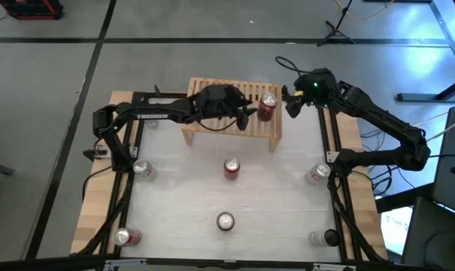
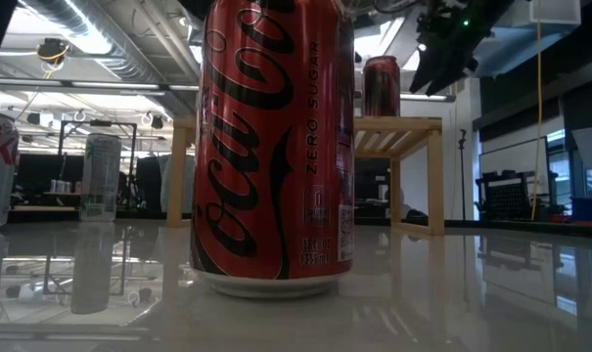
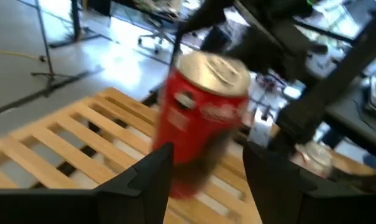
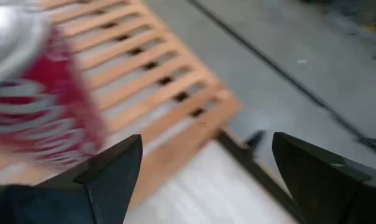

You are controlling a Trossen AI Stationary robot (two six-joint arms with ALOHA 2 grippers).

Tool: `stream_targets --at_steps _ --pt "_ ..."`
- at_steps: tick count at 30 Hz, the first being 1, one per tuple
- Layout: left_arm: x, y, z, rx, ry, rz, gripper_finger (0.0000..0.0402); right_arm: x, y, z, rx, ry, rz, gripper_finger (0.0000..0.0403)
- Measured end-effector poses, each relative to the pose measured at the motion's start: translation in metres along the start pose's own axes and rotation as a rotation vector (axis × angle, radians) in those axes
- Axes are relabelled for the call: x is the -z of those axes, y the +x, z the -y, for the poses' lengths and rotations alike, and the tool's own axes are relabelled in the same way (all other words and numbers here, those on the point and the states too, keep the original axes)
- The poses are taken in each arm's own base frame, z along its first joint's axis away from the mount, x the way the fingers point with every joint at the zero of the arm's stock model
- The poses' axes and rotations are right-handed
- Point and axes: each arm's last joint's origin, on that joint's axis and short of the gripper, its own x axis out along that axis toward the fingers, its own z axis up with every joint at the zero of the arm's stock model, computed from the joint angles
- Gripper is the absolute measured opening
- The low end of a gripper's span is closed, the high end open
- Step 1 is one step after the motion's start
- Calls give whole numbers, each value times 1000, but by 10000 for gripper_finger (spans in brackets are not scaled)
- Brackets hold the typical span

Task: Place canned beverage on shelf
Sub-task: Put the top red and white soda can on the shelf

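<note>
Shelf: The shelf (image 1: 231,113) is a low wooden rack with slats on top. It stands at the far side of the desk (image 1: 272,211).

Can on the shelf: A red can (image 1: 267,107) stands upright on the slats, near the right end of the shelf. In the low view it shows on top of the rack, past the big red can close to the camera.

Left pincer: The left pincer (image 1: 250,114) reaches over the shelf and sits just beside the can. Its two dark fingers (image 3: 151,171) are spread apart. The can is in front of the gap, and I cannot see the fingers squeezing it.

Right pincer: The right pincer (image 1: 291,102) is near the right end of the shelf, close to the can. It is wide open and holds nothing.

Other cans: More cans (image 1: 232,168) wait on the desk, some red and some silver, well apart from each other.

Step now: I think the can has been set down, so the job is to let it be and back away.

How to do it well: Keep both pincers open. Pull each one straight back from the can, slowly. Do not brush its side, or it may tip. It is near the end of the shelf, so a bump could knock it off.
</note>
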Motion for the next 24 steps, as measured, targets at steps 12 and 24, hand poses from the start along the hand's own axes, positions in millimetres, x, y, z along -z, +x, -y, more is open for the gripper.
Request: stream_targets --at_steps 12,24 --pt "25 24 5 -11 15 -20 189 -12 35 -10 -95 -9 27 353" --pt "13 26 -18 -78 -37 58 189 -2 20 -9 -152 -33 -37 353"
